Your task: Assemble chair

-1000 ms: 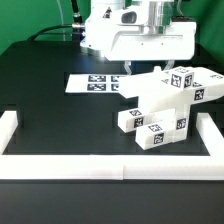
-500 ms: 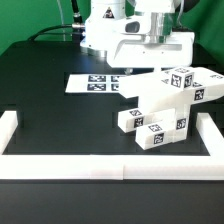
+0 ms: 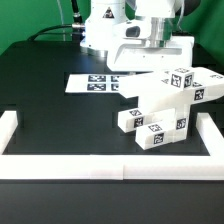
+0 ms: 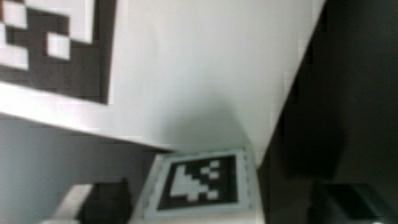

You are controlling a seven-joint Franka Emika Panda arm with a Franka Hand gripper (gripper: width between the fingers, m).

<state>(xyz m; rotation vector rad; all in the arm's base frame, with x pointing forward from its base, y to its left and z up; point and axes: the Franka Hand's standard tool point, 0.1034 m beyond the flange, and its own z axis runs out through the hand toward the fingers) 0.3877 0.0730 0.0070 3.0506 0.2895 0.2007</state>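
Note:
The white blocky chair (image 3: pixel 165 105) stands on the black table at the exterior view's right, its slab, leg and bar pieces joined and bearing black-and-white tags. My gripper (image 3: pixel 150 66) hangs low behind it. In the wrist view the gripper (image 4: pixel 228 205) is open. Its dark fingers (image 4: pixel 103 205) stand wide apart on either side of a tagged white chair piece (image 4: pixel 196 180) without touching it. A larger tagged white face (image 4: pixel 54 45) fills the rest of that view.
The marker board (image 3: pixel 95 82) lies flat on the table to the left of the chair in the exterior view. A long white border rail (image 3: pixel 110 165) runs along the front, with raised ends at both sides (image 3: pixel 8 128).
The arm has come down a little, behind the chair. The chair has not moved.

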